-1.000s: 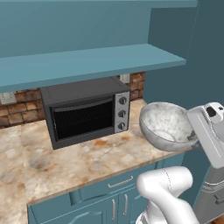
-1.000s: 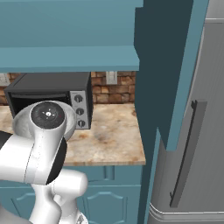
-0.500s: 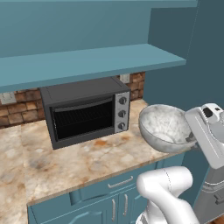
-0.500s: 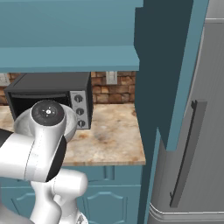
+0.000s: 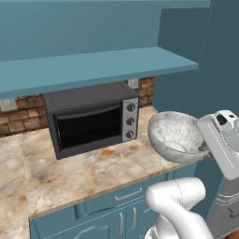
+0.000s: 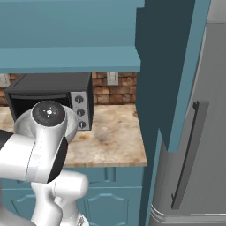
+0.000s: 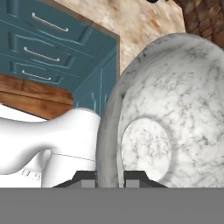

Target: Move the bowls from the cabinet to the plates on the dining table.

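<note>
Cabinet shelf [image 5: 93, 65]: teal board above the counter; no bowl stands on the part in view.
Toaster oven [image 5: 91, 119]: black, on the marbled counter [image 5: 84, 172], door shut, unchanged against the earlier frames.
Marbled bowl [image 5: 176, 136]: off the shelf, carried in the air over the counter's right end, tilted with its mouth up and rightward; slightly lower and nearer the base than a second ago.
Task meaning: pick-up is complete; transport to the dining table plate remains.
Arm pose: forearm angled up at the right, hand level with the bowl's right rim.
Gripper [image 7: 110, 177]: fingers nearly closed, pinching the bowl's rim between them.
</note>
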Controlling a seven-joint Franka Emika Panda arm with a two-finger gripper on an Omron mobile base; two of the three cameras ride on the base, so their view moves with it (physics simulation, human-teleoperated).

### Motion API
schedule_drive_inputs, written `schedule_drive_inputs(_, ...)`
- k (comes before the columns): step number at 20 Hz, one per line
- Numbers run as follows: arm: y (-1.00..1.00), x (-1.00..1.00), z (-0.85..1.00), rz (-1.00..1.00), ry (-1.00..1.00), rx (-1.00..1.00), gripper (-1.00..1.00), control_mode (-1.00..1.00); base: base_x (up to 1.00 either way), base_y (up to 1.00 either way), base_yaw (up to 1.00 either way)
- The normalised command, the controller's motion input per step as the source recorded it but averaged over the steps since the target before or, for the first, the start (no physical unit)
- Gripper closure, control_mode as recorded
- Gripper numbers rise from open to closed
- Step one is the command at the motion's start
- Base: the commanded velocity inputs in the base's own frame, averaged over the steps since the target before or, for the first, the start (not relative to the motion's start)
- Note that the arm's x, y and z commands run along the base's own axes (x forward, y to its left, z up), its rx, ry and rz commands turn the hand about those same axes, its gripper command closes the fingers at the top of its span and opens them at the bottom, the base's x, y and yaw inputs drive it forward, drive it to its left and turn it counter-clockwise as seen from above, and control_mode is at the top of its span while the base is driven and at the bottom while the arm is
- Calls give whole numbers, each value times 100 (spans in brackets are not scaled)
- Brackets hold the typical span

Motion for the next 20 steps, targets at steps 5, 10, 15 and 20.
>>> schedule_drive_inputs(5, 0, 0, 0, 0, 0, 0, 100, 100, -2, -1, 0)
schedule_drive_inputs(10, 0, 0, 0, 0, 0, 0, 100, 100, -29, -15, 0)
schedule_drive_inputs(15, 0, 0, 0, 0, 0, 0, 100, 100, -41, -27, 0)
schedule_drive_inputs(20, 0, 0, 0, 0, 0, 0, 100, 100, -42, -28, 0)
